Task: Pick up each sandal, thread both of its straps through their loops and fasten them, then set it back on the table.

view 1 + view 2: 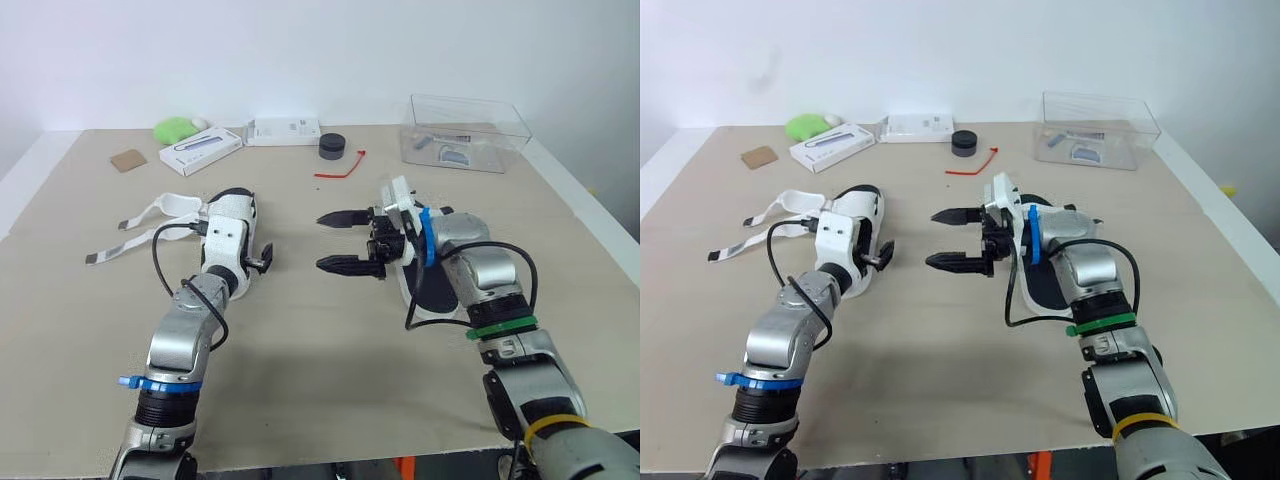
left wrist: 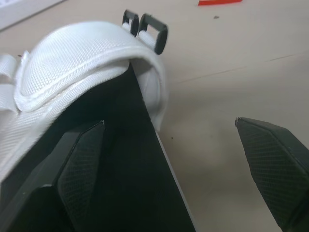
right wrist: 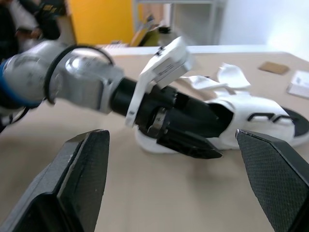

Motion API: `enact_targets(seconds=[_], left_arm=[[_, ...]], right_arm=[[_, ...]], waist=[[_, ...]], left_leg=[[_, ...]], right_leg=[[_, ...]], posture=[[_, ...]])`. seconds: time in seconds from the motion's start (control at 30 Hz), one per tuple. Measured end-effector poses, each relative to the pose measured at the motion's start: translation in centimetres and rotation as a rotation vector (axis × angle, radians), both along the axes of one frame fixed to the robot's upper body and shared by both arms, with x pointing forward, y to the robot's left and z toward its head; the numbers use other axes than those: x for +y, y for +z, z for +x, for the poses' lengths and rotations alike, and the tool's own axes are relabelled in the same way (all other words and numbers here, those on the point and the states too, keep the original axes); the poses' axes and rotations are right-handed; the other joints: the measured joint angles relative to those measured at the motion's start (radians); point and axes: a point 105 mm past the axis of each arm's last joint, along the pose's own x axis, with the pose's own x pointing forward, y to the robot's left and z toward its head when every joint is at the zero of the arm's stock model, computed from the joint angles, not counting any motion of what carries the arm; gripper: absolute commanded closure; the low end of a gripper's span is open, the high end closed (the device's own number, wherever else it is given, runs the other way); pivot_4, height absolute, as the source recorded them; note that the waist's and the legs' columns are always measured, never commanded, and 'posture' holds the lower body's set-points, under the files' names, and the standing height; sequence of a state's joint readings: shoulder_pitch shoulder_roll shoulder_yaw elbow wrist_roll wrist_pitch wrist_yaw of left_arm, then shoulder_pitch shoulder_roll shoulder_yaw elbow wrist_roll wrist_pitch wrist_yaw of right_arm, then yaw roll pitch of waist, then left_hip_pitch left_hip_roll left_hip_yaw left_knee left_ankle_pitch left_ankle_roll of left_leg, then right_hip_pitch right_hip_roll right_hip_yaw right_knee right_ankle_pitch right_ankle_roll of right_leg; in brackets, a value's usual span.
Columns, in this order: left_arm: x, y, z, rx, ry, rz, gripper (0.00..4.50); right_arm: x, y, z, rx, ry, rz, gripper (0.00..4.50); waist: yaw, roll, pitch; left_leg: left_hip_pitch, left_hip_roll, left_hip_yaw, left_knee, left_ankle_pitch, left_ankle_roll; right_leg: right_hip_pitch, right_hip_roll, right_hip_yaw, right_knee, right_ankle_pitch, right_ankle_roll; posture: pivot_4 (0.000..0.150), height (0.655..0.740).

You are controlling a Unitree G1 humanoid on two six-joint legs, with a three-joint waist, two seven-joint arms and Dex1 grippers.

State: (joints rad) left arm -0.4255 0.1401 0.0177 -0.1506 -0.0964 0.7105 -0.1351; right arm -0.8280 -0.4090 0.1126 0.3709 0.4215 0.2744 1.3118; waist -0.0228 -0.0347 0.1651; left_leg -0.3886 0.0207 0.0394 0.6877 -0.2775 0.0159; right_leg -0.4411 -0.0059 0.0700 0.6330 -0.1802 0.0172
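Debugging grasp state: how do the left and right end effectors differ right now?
The left end effector straddles the sandal's side, one finger over the black footbed, the other over bare table; the right end effector hovers apart, nothing between its fingers. Left points away from the robot; right points sideways toward the left one. Both are open.

One white sandal (image 1: 180,205) lies left of centre on the surface, straps undone and trailing left — the other (image 1: 435,293), black-soled, lies flat right of centre.
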Motion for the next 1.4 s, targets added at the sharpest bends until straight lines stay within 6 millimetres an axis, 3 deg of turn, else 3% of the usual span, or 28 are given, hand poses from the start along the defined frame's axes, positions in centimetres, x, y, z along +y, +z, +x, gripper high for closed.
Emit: enact_targets(seconds=[0.33,0.43,0.67,0.87,1.0,1.1,1.2,1.4], left_arm=[[-0.4,0.2,2.2,0.019,0.034,-0.048,0.00],[-0.4,0.4,3.1,0.036,0.040,-0.084,0.81],[0.5,0.9,4.4,0.052,0.062,-0.133,4.36],[0.9,0.9,4.5,0.045,0.031,-0.125,4.46],[1.1,0.8,3.6,0.013,-0.106,-0.062,4.46],[0.7,1.1,1.1,-0.050,-0.348,0.051,4.46],[0.0,1.2,-3.1,-0.118,-0.679,0.149,4.46],[0.3,0.2,-6.9,-0.151,-0.989,0.289,4.46]], right_arm=[[0.0,0.3,0.5,0.015,-0.038,0.014,0.02],[0.2,0.3,0.5,0.006,-0.037,0.017,0.00],[0.2,0.0,0.7,0.003,-0.041,0.009,0.00],[0.2,0.0,0.6,-0.004,-0.038,0.006,0.00],[0.1,-0.1,0.7,0.015,-0.043,-0.003,0.00],[-0.4,-0.1,0.8,0.023,-0.055,-0.015,0.00],[-0.9,-0.2,0.9,0.027,-0.072,-0.016,0.00],[-0.7,-0.7,0.3,0.033,-0.061,-0.013,0.00]], waist=[[0.000,0.000,0.000],[0.000,0.000,0.000],[0.000,0.000,0.000],[-0.001,0.000,0.000],[-0.004,0.000,0.000],[-0.010,0.000,0.000],[-0.015,0.001,0.000],[-0.016,0.001,0.000]], left_leg=[[0.000,0.000,0.000,0.000,0.000,0.000],[0.000,-0.001,0.000,0.000,0.000,-0.001],[0.000,-0.001,0.000,0.000,0.000,-0.001],[0.000,-0.001,0.000,0.000,0.001,-0.002],[-0.001,0.000,0.000,0.000,0.001,-0.003],[-0.001,0.001,0.000,-0.002,0.001,-0.006],[-0.001,0.002,0.001,-0.002,0.000,-0.008],[-0.001,0.002,0.001,-0.001,0.000,-0.007]], right_leg=[[0.000,0.000,0.000,0.000,0.000,0.000],[0.000,0.000,0.000,0.000,0.000,0.001],[0.000,0.000,0.000,0.000,0.000,0.001],[0.000,0.000,0.000,0.001,0.001,0.001],[-0.001,0.001,0.000,0.001,0.001,0.000],[-0.003,0.001,-0.001,0.001,0.000,-0.002],[-0.003,0.000,-0.002,0.001,-0.001,-0.003],[-0.003,0.001,-0.003,0.001,-0.002,-0.002]], posture=[[0.150,0.7400],[0.150,0.7400],[0.150,0.7400],[0.150,0.7400],[0.150,0.7400],[0.150,0.7400],[0.150,0.7400],[0.150,0.7400]])
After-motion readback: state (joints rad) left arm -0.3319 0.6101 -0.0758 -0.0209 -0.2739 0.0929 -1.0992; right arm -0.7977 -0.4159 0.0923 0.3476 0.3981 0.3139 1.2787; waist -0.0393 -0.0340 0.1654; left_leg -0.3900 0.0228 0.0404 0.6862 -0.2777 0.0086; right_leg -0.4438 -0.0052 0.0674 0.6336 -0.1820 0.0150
